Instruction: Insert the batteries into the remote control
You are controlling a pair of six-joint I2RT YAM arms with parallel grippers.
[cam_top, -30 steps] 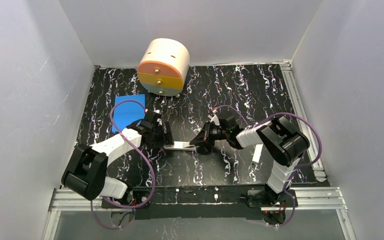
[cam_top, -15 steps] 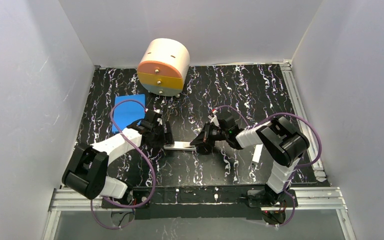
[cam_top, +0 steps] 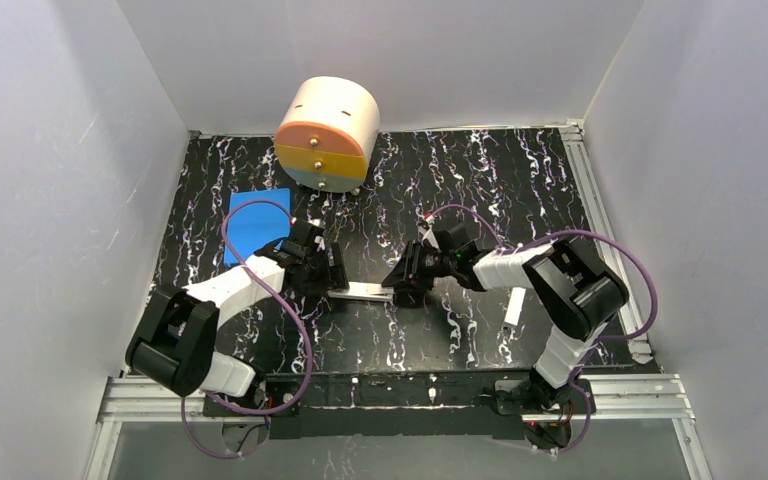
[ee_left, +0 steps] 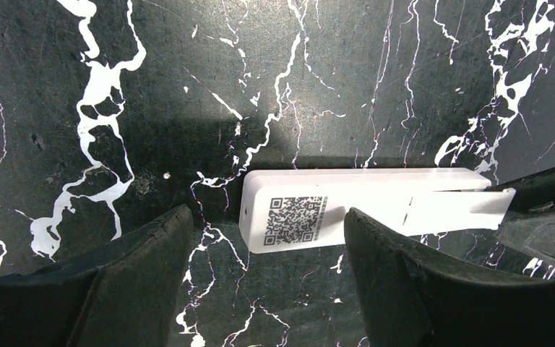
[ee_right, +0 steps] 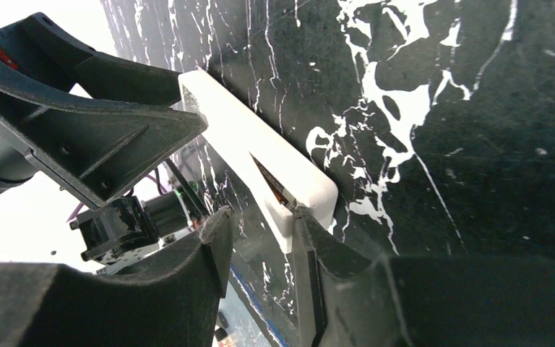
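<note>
The remote control [cam_top: 358, 292] rests on the black marbled table between my two grippers. In the left wrist view its plain back with a small dark square label [ee_left: 296, 219] faces the camera, and a white cover part [ee_left: 462, 210] juts out at its right end. My left gripper [ee_left: 266, 217] is open, one finger on each side of the labelled end without touching it. My right gripper [ee_right: 260, 220] is open at the other end; the remote [ee_right: 260, 155] leans against one fingertip [ee_right: 303, 224] and the other stands clear. No batteries are in view.
A round cream drawer unit [cam_top: 327, 135] with orange, yellow and blue fronts stands at the back. A blue pad [cam_top: 258, 222] lies behind the left arm. A small white piece [cam_top: 512, 308] lies in front of the right forearm. Grey walls enclose the table.
My right gripper's jaws have parted from shut, and its arm has shifted slightly. The remote and the left gripper have stayed where they were.
</note>
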